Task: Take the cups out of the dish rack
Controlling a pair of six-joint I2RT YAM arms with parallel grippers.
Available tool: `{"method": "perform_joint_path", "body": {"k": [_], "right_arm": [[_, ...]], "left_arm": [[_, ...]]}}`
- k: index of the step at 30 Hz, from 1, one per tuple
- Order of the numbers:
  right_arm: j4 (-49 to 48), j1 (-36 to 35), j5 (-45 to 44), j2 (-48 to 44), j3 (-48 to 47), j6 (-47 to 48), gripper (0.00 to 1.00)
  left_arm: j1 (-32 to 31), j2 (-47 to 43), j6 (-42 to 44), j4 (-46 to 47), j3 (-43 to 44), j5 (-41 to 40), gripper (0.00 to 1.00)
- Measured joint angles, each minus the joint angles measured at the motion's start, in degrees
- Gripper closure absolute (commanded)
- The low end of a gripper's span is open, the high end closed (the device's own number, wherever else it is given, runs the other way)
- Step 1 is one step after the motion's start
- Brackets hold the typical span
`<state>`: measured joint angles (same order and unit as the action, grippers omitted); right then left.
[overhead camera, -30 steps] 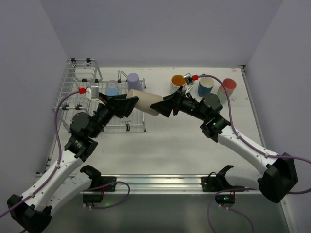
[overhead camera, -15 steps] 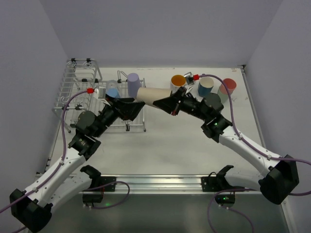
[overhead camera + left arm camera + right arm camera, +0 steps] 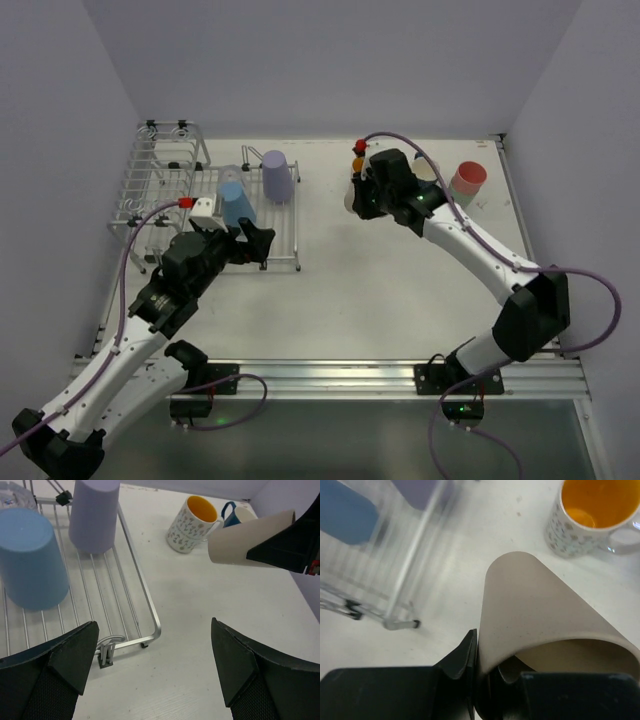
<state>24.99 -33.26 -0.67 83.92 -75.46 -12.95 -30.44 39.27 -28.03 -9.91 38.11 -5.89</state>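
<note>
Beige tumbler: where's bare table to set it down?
Open white tabletop right of the silver wire dish rack, nearer than the speckled orange-lined mug, suits the beige plastic tumbler. Crowded: far right, around that mug and the pink plastic tumbler.

The left arm bends at the elbow and reaches forward, its gripper wide open and holding nothing. The right arm stretches far out, its gripper pinched on the rim of a beige cup.

2 white arms, black joints, purple cables, black wedge fingers
</note>
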Motion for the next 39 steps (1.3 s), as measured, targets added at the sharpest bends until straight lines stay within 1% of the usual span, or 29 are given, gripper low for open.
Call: {"method": "perform_joint_path", "body": {"k": [4,9,11,14,18,21,23,25,26,28,29,32,33,35,36,39], "right_arm": [[8.57,1.07,-3.21,7.98,-3.32,3.65,1.00],[16.94,3.50,-4.33,13.57,-7.72,7.52,1.00],[18.80,4.70,-4.33,14.93,-9.97,8.66,1.00],[20.98,6.16,-4.61,17.05,-13.73,10.67,0.97],[22.75,6.58,-4.66,21.51,-17.66,12.11,0.96],[23.12,6.54,-4.24,24.98,-18.93,12.63,0.95],[23.61,6.47,-4.07,27.12,-19.19,12.90,0.91],[24.17,6.47,-3.96,28.81,-19.45,13.07,0.85],[24.55,6.47,-3.91,29.46,-19.80,13.09,0.74],[24.94,6.47,-3.91,30.34,-21.00,13.11,0.63],[24.98,6.45,-3.91,30.60,-21.73,13.14,0.53],[24.96,6.32,-3.93,30.77,-23.80,13.14,0.41],[24.94,6.29,-3.93,30.77,-24.33,13.16,0.35],[24.76,6.21,-4.00,30.64,-24.76,13.09,0.30],[24.79,6.14,-4.04,30.49,-24.74,13.05,0.24],[24.52,5.70,-4.15,29.22,-24.41,12.83,0.16]], "left_arm": [[0.00,0.11,1.33,-3.10,-0.31,-2.05,0.00],[0.00,1.31,2.58,-4.87,-0.31,-3.89,0.00],[0.00,2.27,2.93,-5.20,-0.31,-4.63,0.00],[0.00,4.13,3.52,-5.79,0.11,-5.81,0.00],[0.00,6.60,3.69,-5.97,2.21,-7.91,0.00],[0.00,7.89,3.78,-5.35,3.50,-9.14,0.00],[0.00,9.16,3.78,-4.57,3.93,-9.94,0.00],[0.00,10.64,3.82,-4.24,4.22,-10.95,0.00],[0.00,11.43,3.85,-4.20,4.35,-11.58,0.00],[0.00,12.83,4.17,-4.13,4.79,-12.85,0.00],[0.00,13.55,4.46,-4.04,5.11,-13.66,0.00],[0.00,15.72,5.27,-3.89,6.88,-16.31,0.00],[0.00,16.48,5.55,-3.87,7.63,-17.27,0.00],[0.00,18.14,6.32,-3.06,8.96,-19.10,0.00],[0.00,19.04,6.67,-2.78,9.60,-20.00,0.00],[0.02,21.81,7.76,-1.68,10.97,-22.82,0.00]]}}
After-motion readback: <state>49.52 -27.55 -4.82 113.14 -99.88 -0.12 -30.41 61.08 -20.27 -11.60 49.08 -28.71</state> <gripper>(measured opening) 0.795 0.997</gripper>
